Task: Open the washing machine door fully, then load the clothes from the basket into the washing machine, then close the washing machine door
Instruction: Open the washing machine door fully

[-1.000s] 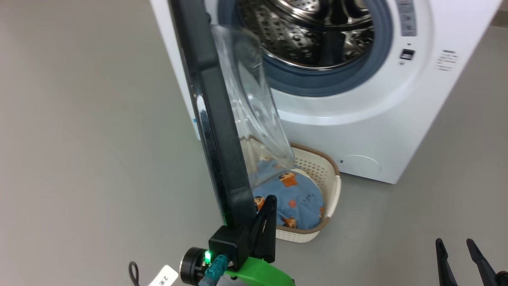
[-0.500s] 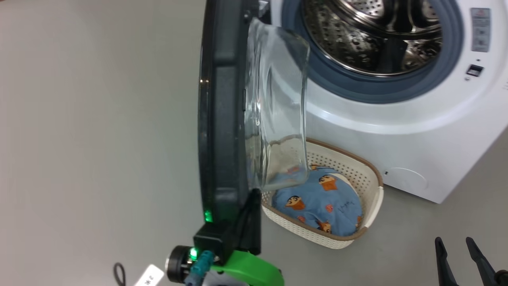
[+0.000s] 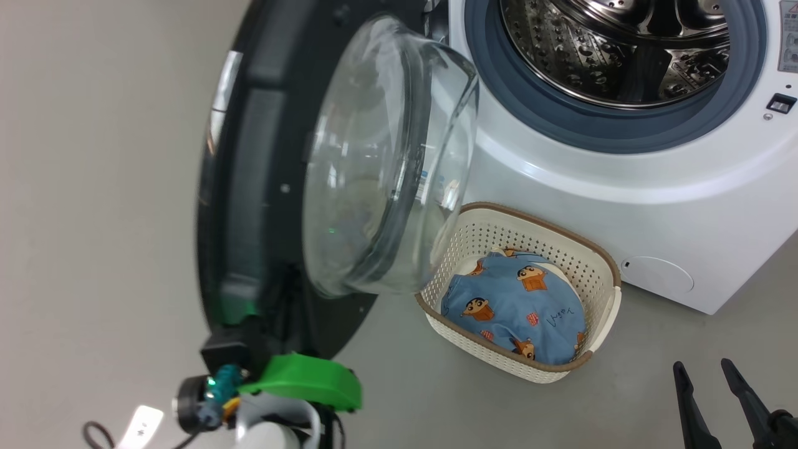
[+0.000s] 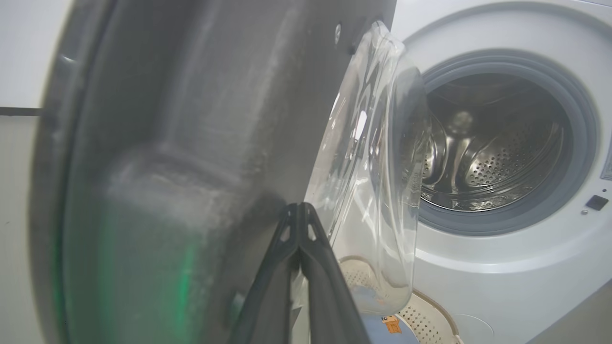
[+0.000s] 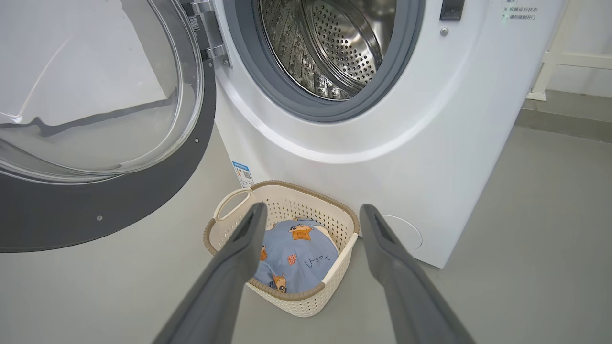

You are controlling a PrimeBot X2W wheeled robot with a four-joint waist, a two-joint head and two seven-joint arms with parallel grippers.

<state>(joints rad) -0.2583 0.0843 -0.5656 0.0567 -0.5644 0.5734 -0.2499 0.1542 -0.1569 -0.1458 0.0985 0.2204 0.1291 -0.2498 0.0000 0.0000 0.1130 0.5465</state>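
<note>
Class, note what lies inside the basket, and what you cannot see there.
The basket holds the clothes, a crumpled light blue garment printed with cartoon figures. It covers the basket's bottom, so anything beneath it is hidden.

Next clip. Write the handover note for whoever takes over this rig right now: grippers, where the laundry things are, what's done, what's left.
Left gripper: shut, empty, fingers by the inner side of the washing machine door, beside its glass bowl.
Right gripper: open, empty, above the floor, pointing at the basket.
Door swung wide open. Basket on the floor before the washing machine, clothes inside it. The drum looks empty.
Under way: pushing the door further open.
Left: load the clothes, close the door.
</note>
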